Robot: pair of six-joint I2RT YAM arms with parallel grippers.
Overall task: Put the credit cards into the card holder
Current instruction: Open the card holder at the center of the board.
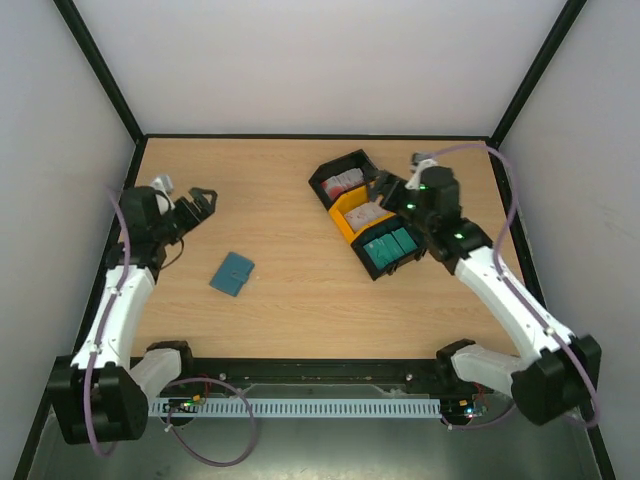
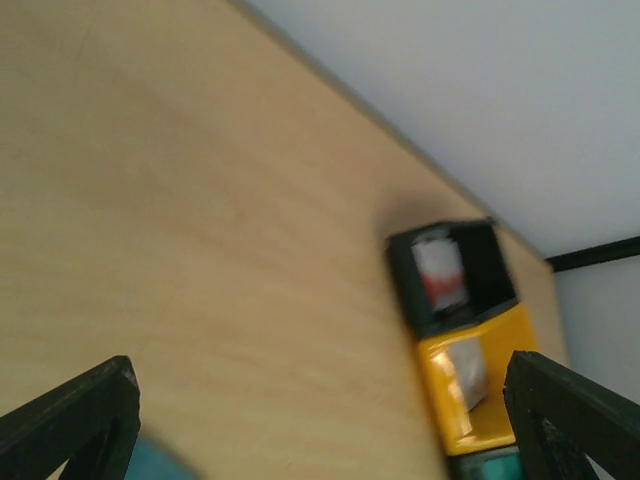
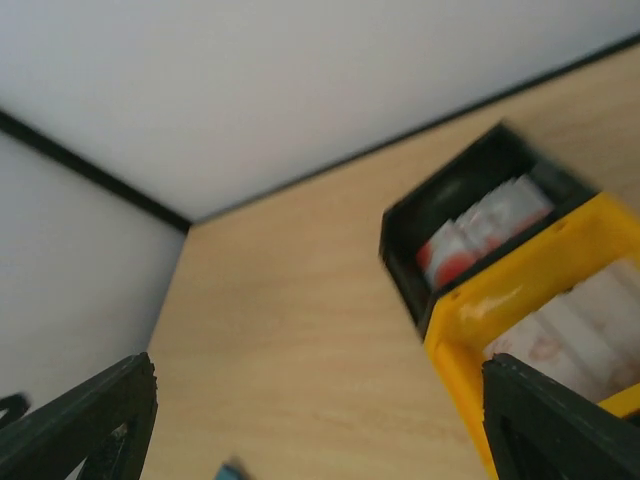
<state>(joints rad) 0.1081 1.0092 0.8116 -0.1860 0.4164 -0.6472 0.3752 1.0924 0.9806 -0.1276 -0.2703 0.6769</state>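
Black fingers (image 2: 70, 420) frame both wrist views. The left gripper (image 2: 322, 362) is held wide open with nothing between its jaws, and the right gripper (image 3: 318, 368) is spread almost as wide and is equally empty. The right gripper is poised close by the yellow bin (image 1: 345, 222), where pale cards (image 1: 368, 213) are stacked. Red-and-white cards (image 1: 345, 182) are kept in the black bin (image 1: 322, 180) touching the yellow bin's far side, and teal cards (image 1: 390, 246) in another against its near side. The card holder (image 1: 232, 273) lies well left of the yellow bin, apparently folded shut. No card has been lifted, so the first pick is judged to be still to come. Next, one card must be pinched thinly from its stack, and the holder must be opened.
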